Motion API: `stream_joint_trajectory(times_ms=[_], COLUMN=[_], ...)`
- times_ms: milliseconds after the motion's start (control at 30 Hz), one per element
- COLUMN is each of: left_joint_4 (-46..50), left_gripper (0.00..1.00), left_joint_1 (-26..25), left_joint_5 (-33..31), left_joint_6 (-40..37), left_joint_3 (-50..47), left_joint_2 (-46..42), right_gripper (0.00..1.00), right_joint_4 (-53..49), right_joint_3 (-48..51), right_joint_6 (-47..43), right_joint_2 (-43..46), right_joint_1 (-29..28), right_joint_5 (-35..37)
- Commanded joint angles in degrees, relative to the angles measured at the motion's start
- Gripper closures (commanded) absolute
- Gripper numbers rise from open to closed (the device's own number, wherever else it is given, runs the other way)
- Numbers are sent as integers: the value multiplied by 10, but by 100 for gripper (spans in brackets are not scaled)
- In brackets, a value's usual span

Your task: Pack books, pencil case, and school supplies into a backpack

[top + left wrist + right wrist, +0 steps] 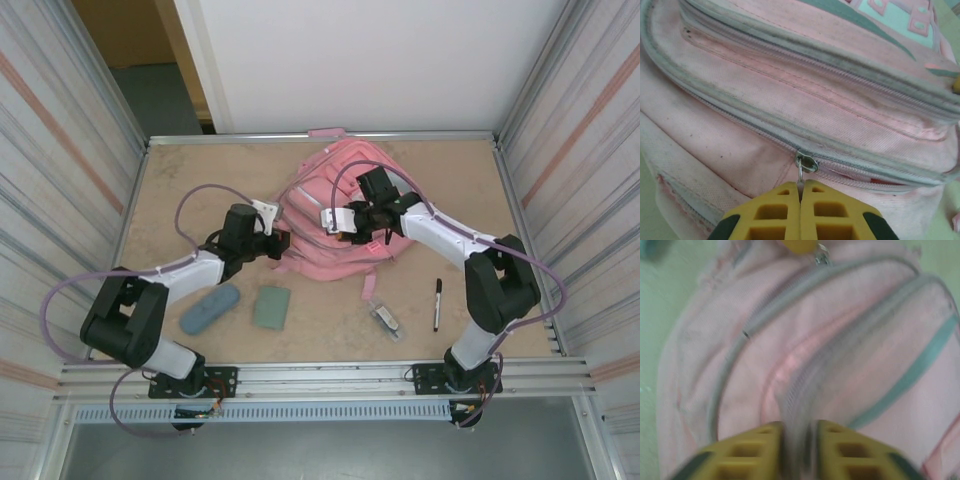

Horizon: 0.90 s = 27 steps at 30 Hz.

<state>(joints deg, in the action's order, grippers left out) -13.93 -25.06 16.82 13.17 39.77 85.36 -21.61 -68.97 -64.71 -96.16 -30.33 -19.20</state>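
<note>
tan tabletop [200, 180]; left pincer [800, 187] clamps zip pull [805, 164] on backpack [790, 75]; right pincer [799, 429] slightly parted.

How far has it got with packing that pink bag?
Nothing visibly packed yet. The left gripper pinches a metal zipper pull on the pink fabric backpack. On the table wait a blue-grey soft pencil case, sage-green flat book, black pen and clear-grey oblong item.

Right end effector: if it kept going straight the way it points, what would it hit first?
The pink backpack, likely at the grey zipper seam straight ahead of the right end effector. The blur hides how near it is.
</note>
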Motion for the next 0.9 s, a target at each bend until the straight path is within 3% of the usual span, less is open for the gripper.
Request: stream_joint_trajectory(times_ms=[0,133,200,267,467,567,700,800,867], left_joint_4=[-58,-64,-73,-74,-79,-92,-96,-90,-82], left_gripper=[100,100,100,100,100,100,100,100,100], left_joint_1=[8,-16,-31,-45,-102,-108,-109,-109,-109], left_joint_5=[31,52,59,70,56,56,57,55,45], left_joint_6=[8,8,13,25,30,49,62,56,48], left_joint_3=[4,13,12,16,25,24,23,22,19], left_joint_2=[14,-1,-7,-7,-5,-4,-2,-5,-11], right_gripper=[46,33,32,21,21,26,35,51,63], right_joint_4=[53,19,33,69,63,49,23,55,45], right_joint_3=[20,12,24,46,77,82,94,121,122], right_joint_6=[83,194,238,300,319,311,292,251,220], right_joint_2=[25,49,64,77,73,60,66,67,64], right_joint_1=[-2,-31,-40,-47,-50,-51,-61,-87,-102], right_joint_5=[70,-3,6,35,-11,6,-29,93,134])
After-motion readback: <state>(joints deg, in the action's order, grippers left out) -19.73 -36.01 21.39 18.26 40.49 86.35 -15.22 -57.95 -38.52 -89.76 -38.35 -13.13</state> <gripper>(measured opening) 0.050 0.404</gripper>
